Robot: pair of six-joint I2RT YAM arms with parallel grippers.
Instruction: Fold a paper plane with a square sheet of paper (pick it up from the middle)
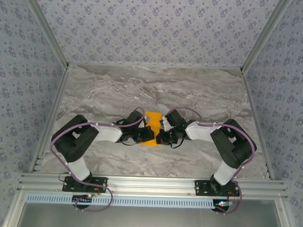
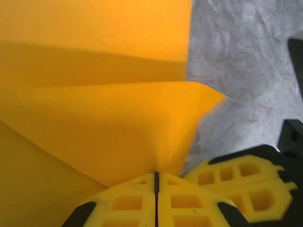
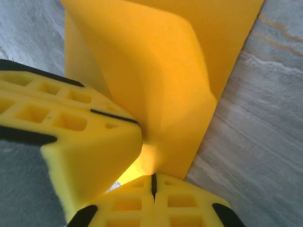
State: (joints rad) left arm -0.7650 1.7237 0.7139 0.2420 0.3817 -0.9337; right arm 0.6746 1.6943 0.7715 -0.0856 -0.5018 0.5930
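The square sheet of paper (image 1: 152, 122) is bright orange and lies folded into a narrow strip at the middle of the marble table. My left gripper (image 1: 150, 137) and right gripper (image 1: 160, 137) meet tip to tip at its near end. In the left wrist view the left gripper (image 2: 156, 177) is shut on the paper (image 2: 94, 123), where a raised flap ends in a pointed corner. The right gripper's fingers (image 2: 246, 184) sit just beside it. In the right wrist view the right gripper (image 3: 153, 180) is shut on the paper (image 3: 161, 80), with the left gripper's fingers (image 3: 71, 127) pressed close.
The grey marble table (image 1: 157, 89) stretches bare behind and to both sides of the paper. Patterned walls enclose it at the back and sides, with aluminium posts (image 1: 258, 42) at the corners. An aluminium rail (image 1: 154, 183) runs along the near edge by the arm bases.
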